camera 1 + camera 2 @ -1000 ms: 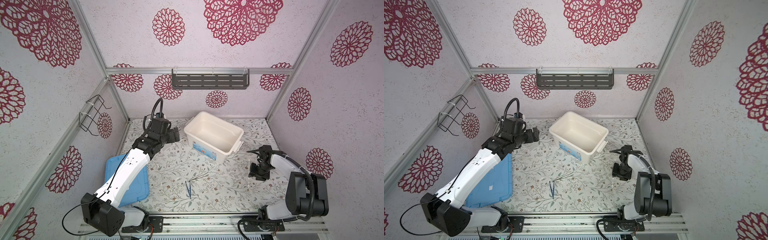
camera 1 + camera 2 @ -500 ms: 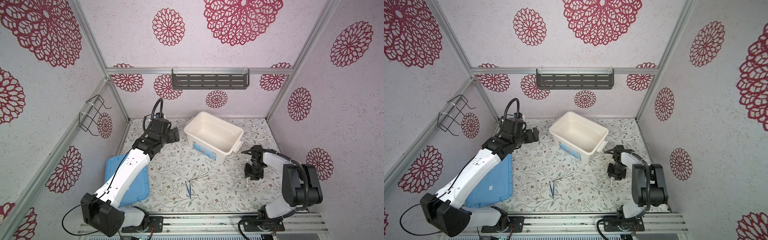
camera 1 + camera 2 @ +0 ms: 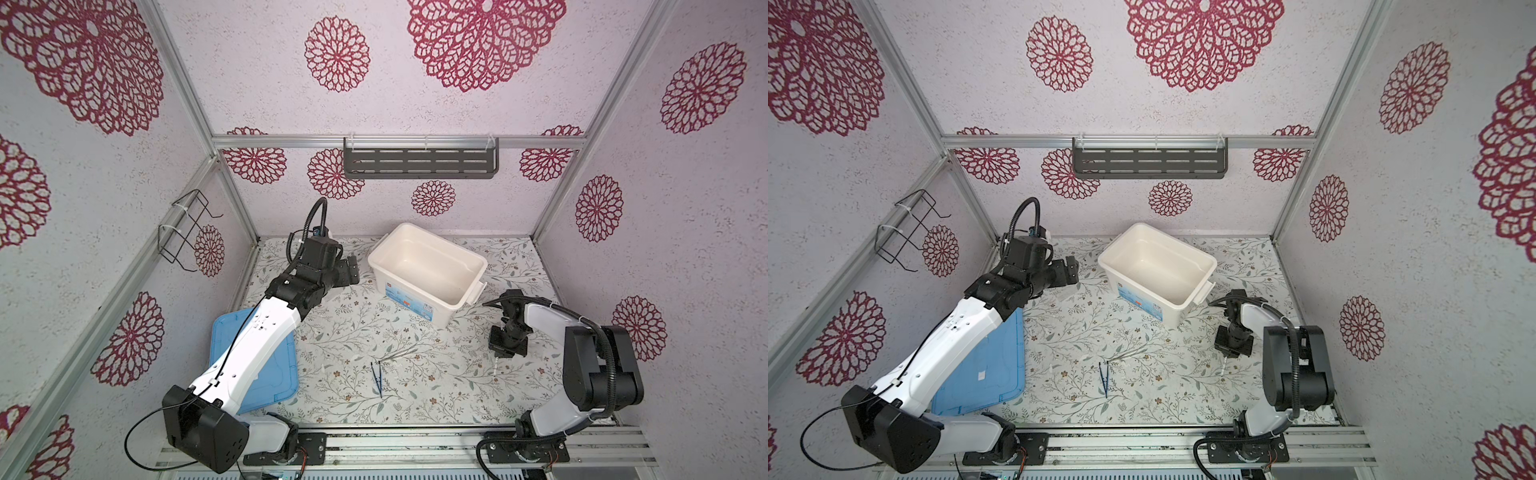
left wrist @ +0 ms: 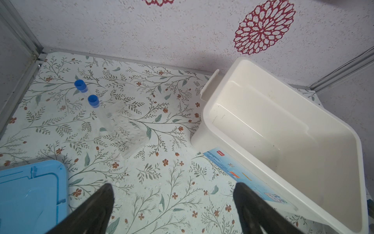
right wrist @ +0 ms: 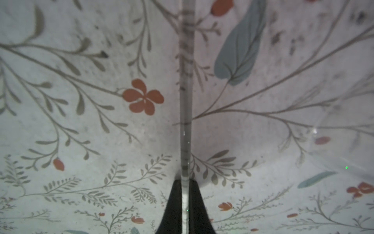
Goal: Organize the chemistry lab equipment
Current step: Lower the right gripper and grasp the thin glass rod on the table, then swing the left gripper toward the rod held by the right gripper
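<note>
On the floral worktop [image 3: 353,324], toward the back wall: big white tub [image 3: 428,274], open, seemingly empty. At the left edge, flat light-blue lid [image 3: 278,365], partly hidden under the left arm. Just beside the tub's left wall, above the worktop, left gripper [image 3: 351,270]: fingers [image 4: 95,206] wide apart, nothing between them.

Ahead of it in the left wrist view, clear dimpled plate [image 4: 125,125] lying flat, and just beside it two clear tubes with blue caps [image 4: 93,100], side by side. Probably light and stiff, prone to rolling; best taken across the body just below the cap.

Near the front middle, dark blue tweezers [image 3: 376,379] and, just beside one end, silvery tool [image 3: 399,355]: both flat and thin, likely hard to get under.

Well apart on the right, right gripper [image 3: 498,355] pointing down, fingers [image 5: 174,202] pressed together around the middle of a thin graduated rod [image 5: 185,91]; one end running out toward the front. Lifted or resting on the worktop: cannot tell. See-through up close, whitish from above.

Judged very light, rigid, smooth, and brittle if glass. Held near the middle, so less likely to swing or pivot in the pinch. Calls for a slow carry, a gentle squeeze and a low set-down into the tub rather than a drop.

Near the rod in the right wrist view, edge of a clear rounded vessel [image 5: 315,131]; give it room.
</note>
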